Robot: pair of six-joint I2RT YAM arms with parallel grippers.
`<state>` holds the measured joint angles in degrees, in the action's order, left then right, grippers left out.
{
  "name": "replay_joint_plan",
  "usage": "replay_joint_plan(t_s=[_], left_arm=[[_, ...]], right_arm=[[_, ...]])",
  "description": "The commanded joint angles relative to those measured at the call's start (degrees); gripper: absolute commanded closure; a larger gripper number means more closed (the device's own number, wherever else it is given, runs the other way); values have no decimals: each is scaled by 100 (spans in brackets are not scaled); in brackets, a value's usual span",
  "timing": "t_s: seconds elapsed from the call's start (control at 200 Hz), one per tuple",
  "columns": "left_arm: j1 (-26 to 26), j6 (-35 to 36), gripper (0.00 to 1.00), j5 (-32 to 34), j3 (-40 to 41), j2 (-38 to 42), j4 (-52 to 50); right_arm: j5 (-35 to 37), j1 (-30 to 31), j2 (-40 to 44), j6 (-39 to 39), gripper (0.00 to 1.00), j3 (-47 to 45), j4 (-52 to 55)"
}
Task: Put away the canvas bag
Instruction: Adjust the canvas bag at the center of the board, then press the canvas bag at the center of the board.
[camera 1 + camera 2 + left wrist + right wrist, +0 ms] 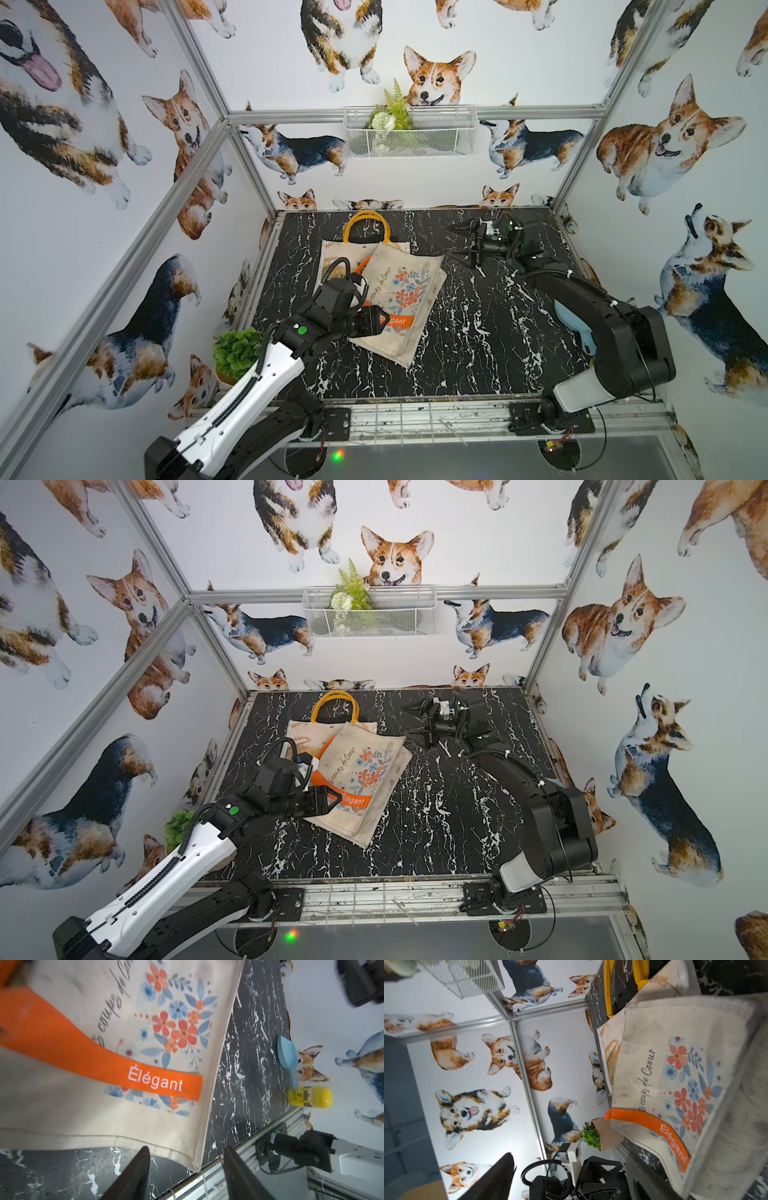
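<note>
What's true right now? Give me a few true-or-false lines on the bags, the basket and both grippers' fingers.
1. The floral cream canvas bag lies partly over a second canvas bag with yellow handles. True.
2. The right gripper is shut on the floral bag. False: its fingers are open, clear of both bags.
3. The white wire basket on the back wall holds a bag. False: only green artificial foliage and a white flower show in it.
4. The left gripper has its fingers apart with nothing between them. True.
</note>
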<state>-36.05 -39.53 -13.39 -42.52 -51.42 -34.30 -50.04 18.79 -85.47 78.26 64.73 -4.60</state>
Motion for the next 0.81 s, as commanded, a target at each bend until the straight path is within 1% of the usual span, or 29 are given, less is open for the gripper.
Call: replay_joint_plan(t_s=[0.0, 0.06, 0.14, 0.16, 0.17, 0.26, 0.361, 0.446, 0.491, 0.551, 0.671, 0.801], left_arm=[[-599, -623, 40, 452, 297, -353, 1002], [-865, -626, 40, 735, 287, -585, 1057], [-939, -633, 40, 975, 360, -709, 1138], [-930, -627, 40, 1052, 390, -712, 1175], [-930, -622, 40, 1082, 404, -712, 1181], [-804, -497, 40, 1188, 512, -787, 1311], [-554, -491, 40, 979, 751, -1000, 1613], [-448, -611, 41, 638, 1024, -1230, 2114], [-452, -691, 42, 507, 1155, -1354, 2368], [-454, -796, 43, 370, 1331, -1490, 2626], [-447, -912, 43, 333, 1646, -1564, 2888], [-449, -916, 43, 355, 1811, -1517, 2903]], right_arm=[[512, 204, 22, -2595, 19, 593, 3271], [496, 429, -91, -2749, 24, 784, 3478], [470, 859, -278, -2774, 27, 1009, 3499], [469, 970, -333, -2770, 27, 1054, 3489], [487, 1193, -461, -2744, 28, 1130, 3455], [515, 1765, -904, -2562, 29, 1204, 3211], [470, 2123, -1361, -2017, 31, 828, 2350], [399, 2147, -1559, -1372, 33, 132, 1193], [430, 2098, -1616, -1257, 33, -157, 907], [490, 1998, -1626, -1335, 33, -435, 855], [545, 1706, -1629, -1582, 32, -856, 984], [514, 1490, -1674, -1779, 32, -980, 1155]])
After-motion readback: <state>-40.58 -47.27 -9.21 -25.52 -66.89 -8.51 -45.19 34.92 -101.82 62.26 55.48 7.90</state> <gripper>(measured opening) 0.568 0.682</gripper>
